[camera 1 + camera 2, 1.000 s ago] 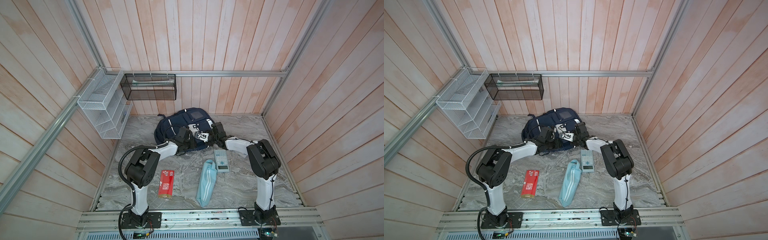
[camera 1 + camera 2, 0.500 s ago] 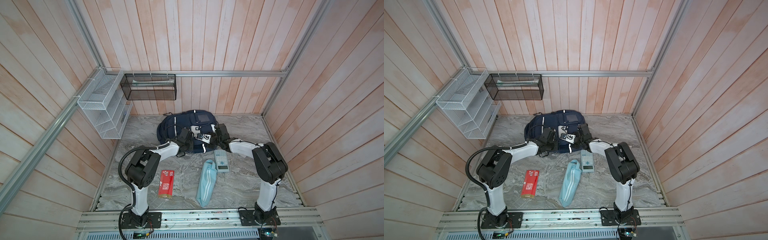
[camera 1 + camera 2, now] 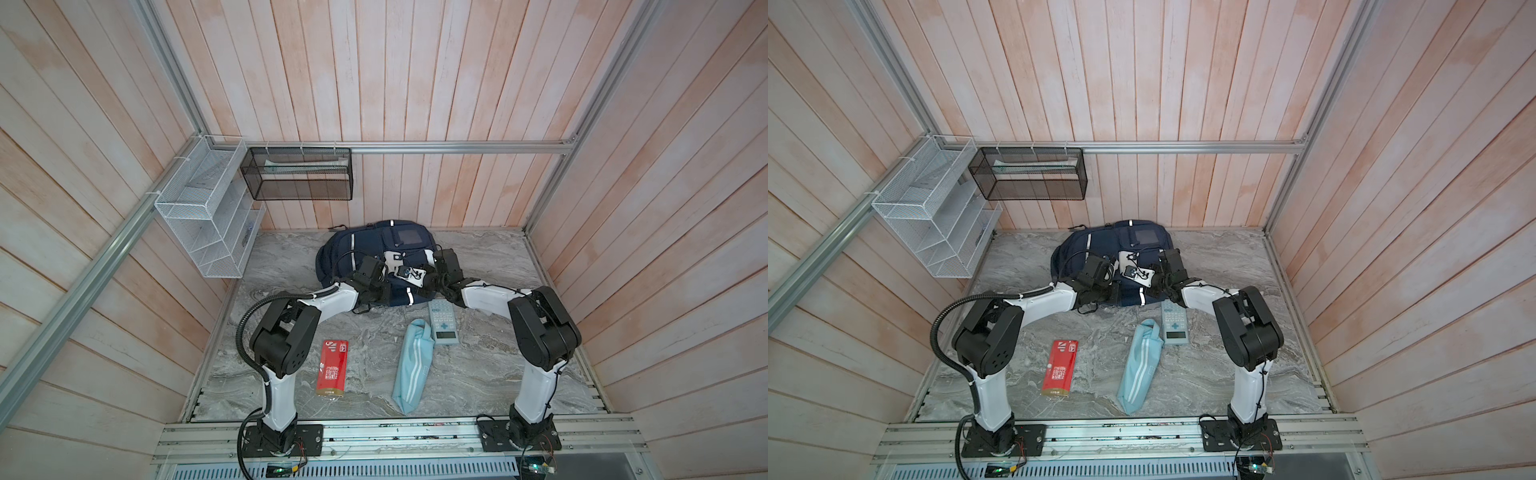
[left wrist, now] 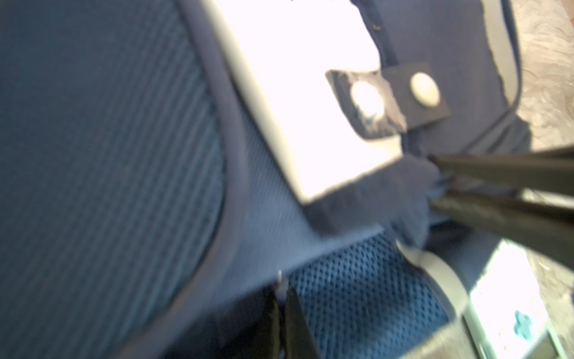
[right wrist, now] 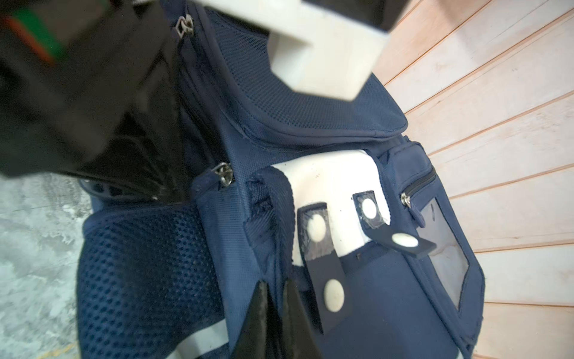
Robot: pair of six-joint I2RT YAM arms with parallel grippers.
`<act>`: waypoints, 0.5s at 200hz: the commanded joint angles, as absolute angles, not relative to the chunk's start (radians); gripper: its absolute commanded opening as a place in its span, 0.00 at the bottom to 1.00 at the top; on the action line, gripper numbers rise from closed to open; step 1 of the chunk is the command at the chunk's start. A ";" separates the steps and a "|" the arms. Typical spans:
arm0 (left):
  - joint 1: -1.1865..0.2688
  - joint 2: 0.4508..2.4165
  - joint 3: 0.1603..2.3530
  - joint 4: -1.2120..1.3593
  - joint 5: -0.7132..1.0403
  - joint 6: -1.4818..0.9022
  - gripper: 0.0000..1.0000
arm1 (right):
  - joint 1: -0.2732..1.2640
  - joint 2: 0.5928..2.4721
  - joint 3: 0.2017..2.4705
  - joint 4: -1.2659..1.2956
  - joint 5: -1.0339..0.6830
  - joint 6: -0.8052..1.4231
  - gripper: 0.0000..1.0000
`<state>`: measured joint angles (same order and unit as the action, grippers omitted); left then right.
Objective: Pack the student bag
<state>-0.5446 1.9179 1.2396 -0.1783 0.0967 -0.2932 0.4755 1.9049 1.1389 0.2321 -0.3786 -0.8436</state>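
Navy, mesh-panelled fabric student bag

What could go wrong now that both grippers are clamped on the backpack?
1. The right gripper pinches only a thin fold of the student bag fabric; a pull could make it slip out.
2. The left gripper is shut at what looks like a small metal zipper pull, easy to lose.
3. The calculator lies right beside the bag's near edge; dragging the bag may shove it.
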 commanded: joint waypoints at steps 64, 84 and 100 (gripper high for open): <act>-0.415 1.812 1.117 0.023 0.385 -0.273 0.34 | 0.475 1.878 1.115 0.202 -0.365 -0.819 0.00; -0.417 1.829 1.120 0.037 0.371 -0.271 0.36 | 0.476 1.876 1.105 0.206 -0.362 -0.818 0.00; -0.421 1.853 1.136 0.032 0.366 -0.265 0.39 | 0.474 1.874 1.096 0.210 -0.361 -0.818 0.00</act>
